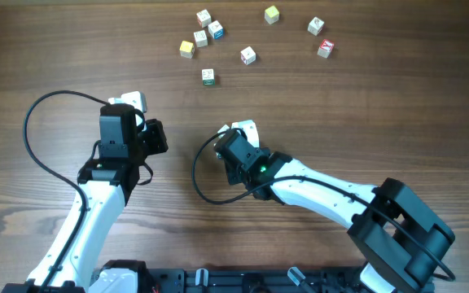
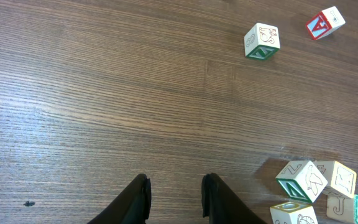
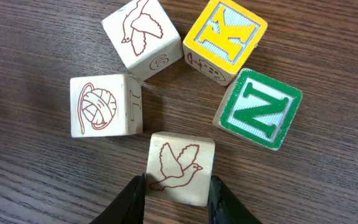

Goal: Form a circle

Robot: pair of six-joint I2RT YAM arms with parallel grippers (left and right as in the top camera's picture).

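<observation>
The right gripper point(image 3: 176, 200) pinches the near bird cube point(image 3: 180, 167) of the 5-cube ring point(image 3: 135, 102) at the scene's middle, the left gripper point(image 2: 176, 200) spread empty to its left; lifting before letting go would likely drag that cube out, breaking the ring.

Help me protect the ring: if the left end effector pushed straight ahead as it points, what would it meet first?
Likely nothing: ahead of the left end effector lies bare table to the frame's edge. The ring of cubes sits off to its right, though depth is unclear.
</observation>
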